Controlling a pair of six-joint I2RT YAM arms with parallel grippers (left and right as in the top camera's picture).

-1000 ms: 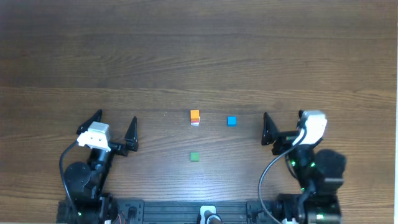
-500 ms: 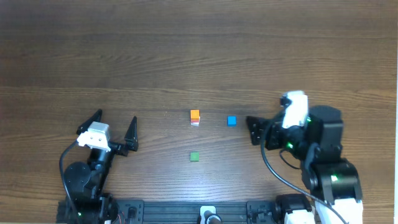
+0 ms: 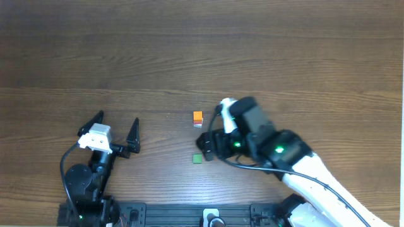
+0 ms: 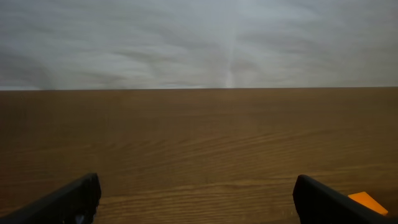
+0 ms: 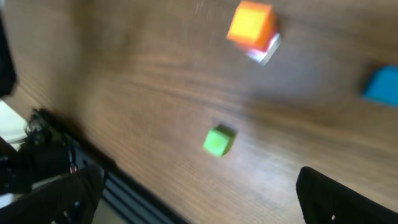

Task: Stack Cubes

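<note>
An orange cube (image 3: 197,116) sits on top of a white cube (image 3: 198,124) near the table's middle. Closer to the front lies a small green cube (image 3: 197,158). My right gripper (image 3: 206,147) hangs open over the table between the stack and the green cube. In the right wrist view the orange cube (image 5: 250,23) sits on the white cube (image 5: 268,48), and the green cube (image 5: 218,140) and a blue cube (image 5: 382,86) lie apart, with the right gripper (image 5: 199,205) open and nothing held. My left gripper (image 3: 115,125) rests open at the front left; its wrist view catches the orange cube (image 4: 368,201) at the edge.
The brown wooden table (image 3: 202,57) is bare across its far half. A black rail (image 3: 189,214) with the arm bases runs along the front edge. In the top view the right arm (image 3: 278,151) covers the spot where the blue cube lies.
My right arm has swung from the front right toward the middle, passing over the blue cube to hang near the green cube. The left arm has kept still.
</note>
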